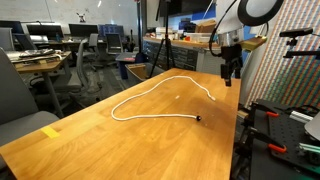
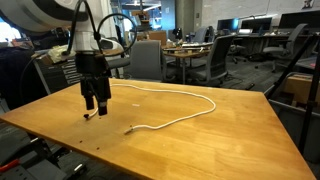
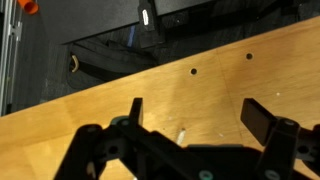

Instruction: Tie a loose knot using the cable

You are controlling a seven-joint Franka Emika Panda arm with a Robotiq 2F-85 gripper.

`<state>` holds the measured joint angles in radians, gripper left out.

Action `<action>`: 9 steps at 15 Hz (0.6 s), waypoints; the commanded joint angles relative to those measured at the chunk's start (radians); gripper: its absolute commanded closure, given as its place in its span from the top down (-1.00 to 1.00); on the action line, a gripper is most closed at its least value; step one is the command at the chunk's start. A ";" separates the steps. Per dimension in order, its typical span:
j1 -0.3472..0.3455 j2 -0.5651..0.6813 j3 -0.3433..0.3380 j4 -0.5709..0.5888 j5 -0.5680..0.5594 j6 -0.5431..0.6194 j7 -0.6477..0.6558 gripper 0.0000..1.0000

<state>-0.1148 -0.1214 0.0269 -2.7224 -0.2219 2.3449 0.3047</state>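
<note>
The cable [image 1: 150, 120] is a thin white cord lying in a wide open loop on the wooden table [image 1: 100, 140]. It also shows in an exterior view [image 2: 212, 103]. One dark plug end [image 1: 198, 118] lies free near the table's middle. My gripper [image 1: 230, 75] is open and hovers well above the table over the cable's other end [image 2: 88, 115]; it shows in both exterior views [image 2: 95, 103]. In the wrist view the open gripper [image 3: 195, 115] frames a short white cable tip [image 3: 181, 132] on the wood. Nothing is held.
The table's edge [image 3: 120, 80] is close beyond the gripper, with two small holes [image 3: 194, 71] in the top. A yellow tape piece [image 1: 50, 131] sits near one corner. Office chairs [image 2: 148, 58] and desks stand around. Stands with red clamps [image 1: 270, 112] are beside the table.
</note>
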 commanded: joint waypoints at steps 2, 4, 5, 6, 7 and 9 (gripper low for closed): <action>-0.034 0.218 -0.095 0.098 0.084 0.093 0.065 1.00; -0.015 0.169 -0.110 0.061 0.085 0.071 0.039 1.00; -0.014 0.201 -0.121 0.077 0.128 0.076 0.025 1.00; -0.013 0.222 -0.124 0.091 0.146 0.076 0.023 1.00; 0.001 0.209 -0.126 0.084 0.117 0.115 0.080 1.00; 0.025 0.232 -0.133 0.101 0.074 0.191 0.207 1.00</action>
<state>-0.1378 0.1132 -0.0803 -2.6231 -0.0874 2.4436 0.3631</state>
